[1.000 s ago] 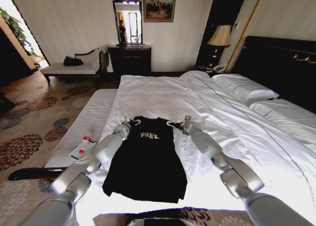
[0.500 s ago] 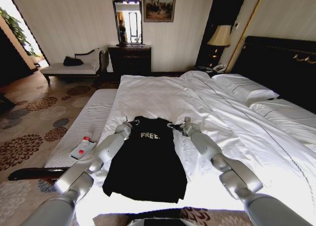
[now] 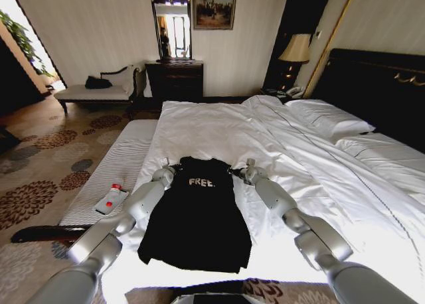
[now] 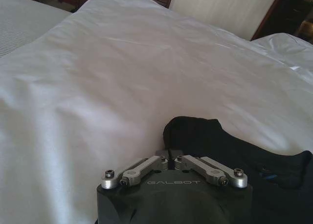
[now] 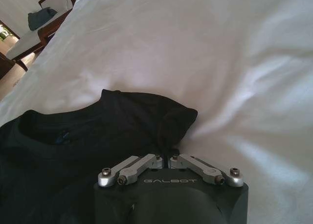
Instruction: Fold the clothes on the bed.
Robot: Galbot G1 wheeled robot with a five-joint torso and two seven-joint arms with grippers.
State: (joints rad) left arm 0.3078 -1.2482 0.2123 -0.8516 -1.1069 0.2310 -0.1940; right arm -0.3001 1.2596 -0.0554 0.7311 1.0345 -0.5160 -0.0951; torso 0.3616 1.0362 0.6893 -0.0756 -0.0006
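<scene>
Both tools — left tool [image 3: 174, 166], right tool [image 3: 236, 170] — clench the black T-shirt [image 3: 198, 214]'s shoulders on the bed [image 3: 219, 128]; sides look tucked, lengthwise fold remains.

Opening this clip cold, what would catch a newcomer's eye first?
The black T-shirt lies flat, lettering up, near the foot of the white bed. The left gripper and right gripper are each shut on one shoulder of it, at its far end.
</scene>
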